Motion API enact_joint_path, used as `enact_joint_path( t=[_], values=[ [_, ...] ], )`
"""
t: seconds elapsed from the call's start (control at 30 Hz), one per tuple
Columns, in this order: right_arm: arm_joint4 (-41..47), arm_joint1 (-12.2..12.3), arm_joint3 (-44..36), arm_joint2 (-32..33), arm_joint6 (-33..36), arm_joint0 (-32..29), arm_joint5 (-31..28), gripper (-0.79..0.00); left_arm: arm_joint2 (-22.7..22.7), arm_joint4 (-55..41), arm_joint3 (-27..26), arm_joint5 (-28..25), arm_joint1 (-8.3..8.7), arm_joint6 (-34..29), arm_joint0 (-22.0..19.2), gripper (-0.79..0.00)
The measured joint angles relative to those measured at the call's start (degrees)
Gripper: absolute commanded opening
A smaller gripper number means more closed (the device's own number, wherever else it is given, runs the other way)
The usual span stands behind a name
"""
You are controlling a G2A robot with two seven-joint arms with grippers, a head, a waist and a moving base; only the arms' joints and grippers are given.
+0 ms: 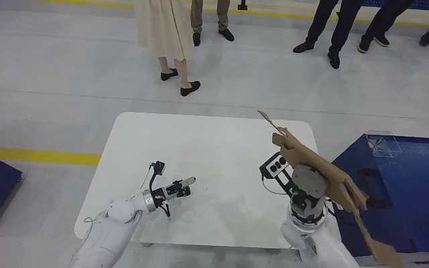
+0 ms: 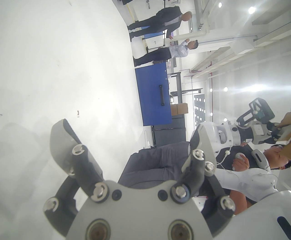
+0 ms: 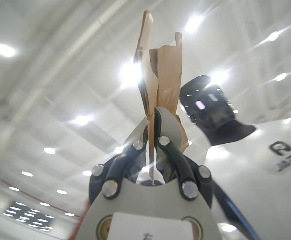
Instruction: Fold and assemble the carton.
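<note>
two grippers, two states: your right gripper (image 3: 151, 118) has its jaws clamped on the flattened carton (image 1: 327, 175), holding it in the air over the right side of the white table (image 1: 201, 141). your left gripper (image 1: 186, 182) is over the table's near left part, jaws spread wide.

In the top view the light is bright and even from overhead, and the white tabletop (image 1: 221, 154) carries only soft, faint shadows. In the left wrist view that surface washes out almost to blank white under a milky haze. There the ceiling lamps (image 2: 251, 9) flare into streaks and straight lines bow toward the edges. The right wrist view looks up into the lamps: glare blooms behind the backlit carton (image 3: 168, 75), and the right hand (image 3: 151, 118) gripping it stands half in silhouette.
</note>
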Motion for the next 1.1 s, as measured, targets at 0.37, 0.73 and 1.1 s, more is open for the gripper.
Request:
enact_joint_path(
  t=[0.37, 0.73, 1.1],
  values=[
    [27.2, -1.4, 3.9, -8.9, -19.1, -1.4, 21.3, -0.785, 0.0, 0.0, 0.0, 0.0, 0.0, 0.0, 0.0, 0.0],
    [-7.9, -1.7, 2.5, 5.3, 0.3, -0.8, -5.0, -0.785, 0.0, 0.0, 0.0, 0.0, 0.0, 0.0, 0.0, 0.0],
    [-60.9, -1.6, 0.8, 21.6, -1.3, -2.0, -56.8, -0.785, 0.0, 0.0, 0.0, 0.0, 0.0, 0.0, 0.0, 0.0]
  ],
)
